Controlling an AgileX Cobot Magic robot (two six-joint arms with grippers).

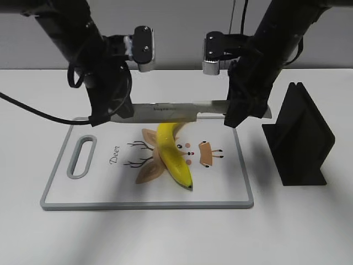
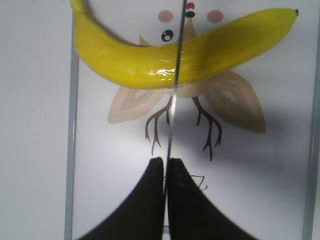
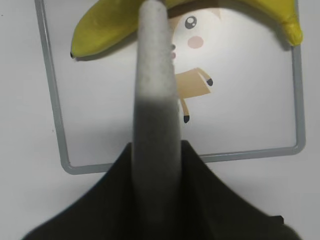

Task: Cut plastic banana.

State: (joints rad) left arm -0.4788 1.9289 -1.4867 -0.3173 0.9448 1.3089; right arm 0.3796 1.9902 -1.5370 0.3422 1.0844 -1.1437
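Banana (image 1: 174, 154) lies across the middle of the cutting board (image 1: 231, 196). We clamp the knife (image 1: 165, 112) at both ends, left gripper (image 2: 165, 170) and right gripper (image 3: 155, 150) each closed on it, keeping the blade level and crosswise over the fruit for a straight downward cut.

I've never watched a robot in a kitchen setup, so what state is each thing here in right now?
banana: whole, uncut, lying on the board.
knife: held level across the banana, edge still above its skin.
left gripper: shut on the knife.
right gripper: shut on the knife.
cutting board: flat on the table.
knife stand: upright, empty.
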